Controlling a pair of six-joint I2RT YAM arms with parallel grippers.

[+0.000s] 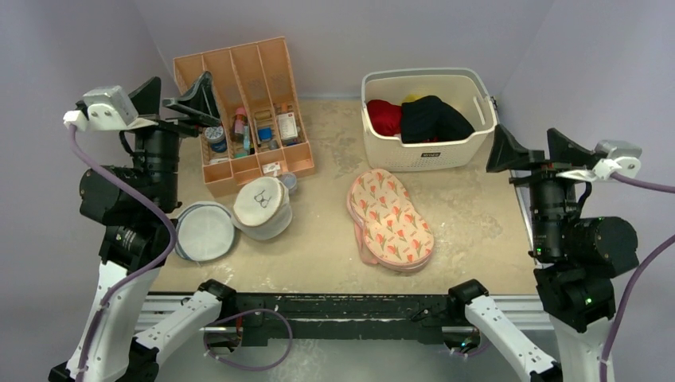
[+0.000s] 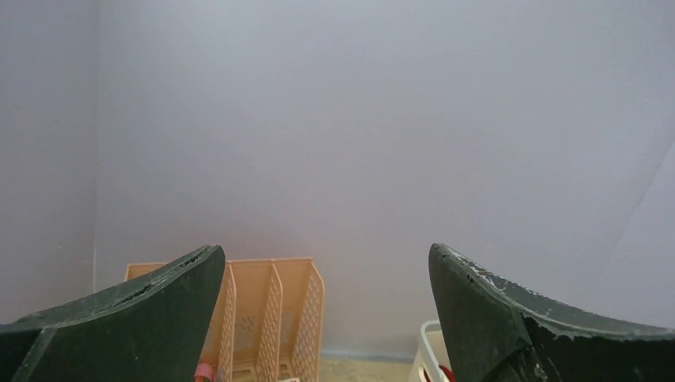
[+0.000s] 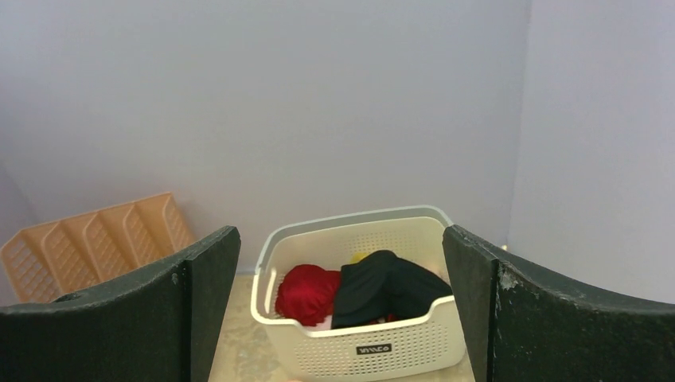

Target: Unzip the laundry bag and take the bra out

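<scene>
While both arms sit raised at the table's sides, the left gripper [image 2: 324,251] and right gripper [image 3: 341,231] gape wide and empty, leaving the work free. The flat, flower-printed cream-peach fabric laundry bag [image 1: 390,221] lies below and inward of the right gripper; I cannot tell whether its zip is open. Straight ahead of that gripper, the white perforated plastic basket [image 3: 318,350] holds a soft black cloth [image 3: 386,286], beside a red cloth [image 3: 309,293].

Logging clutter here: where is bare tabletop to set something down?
Free: right of the laundry bag, before the white basket; between that bag and the round mesh bag; between peach organizer and basket. Crowded: left, around the mesh disc.
</scene>
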